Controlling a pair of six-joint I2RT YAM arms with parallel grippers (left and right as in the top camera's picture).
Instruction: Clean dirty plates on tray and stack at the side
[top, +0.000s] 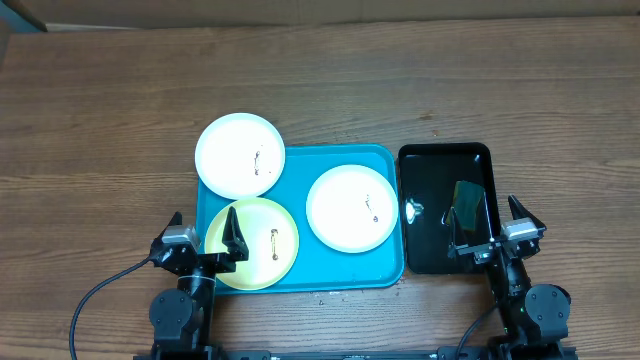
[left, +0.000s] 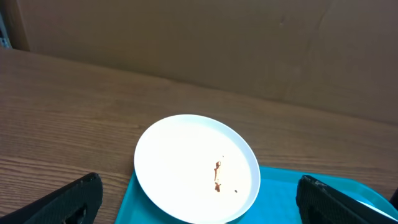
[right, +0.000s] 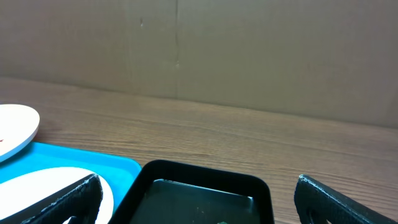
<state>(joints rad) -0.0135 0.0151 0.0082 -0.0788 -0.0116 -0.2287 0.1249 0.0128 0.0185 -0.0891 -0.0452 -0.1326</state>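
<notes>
The turquoise tray (top: 300, 168) lies mid-table and carries three plates with brown smears. One white plate (top: 240, 155) overhangs its far left corner, a second white plate (top: 352, 207) sits at its right, and a pale yellow-green plate (top: 252, 243) covers its near left corner. My left gripper (top: 205, 235) hovers open at the yellow-green plate's near left edge. In the left wrist view the gripper (left: 199, 188) faces the far white plate (left: 196, 168), nothing between its fingers. My right gripper (top: 490, 228) stands open over the near right end of the black tray.
A glossy black tray (top: 445, 205) lies right of the turquoise one, with a dark greenish block (top: 467, 203) inside. In the right wrist view the black tray (right: 205, 186) sits between the fingers. A cardboard wall (right: 199, 50) closes the far side. A cable (top: 100, 300) runs at the near left.
</notes>
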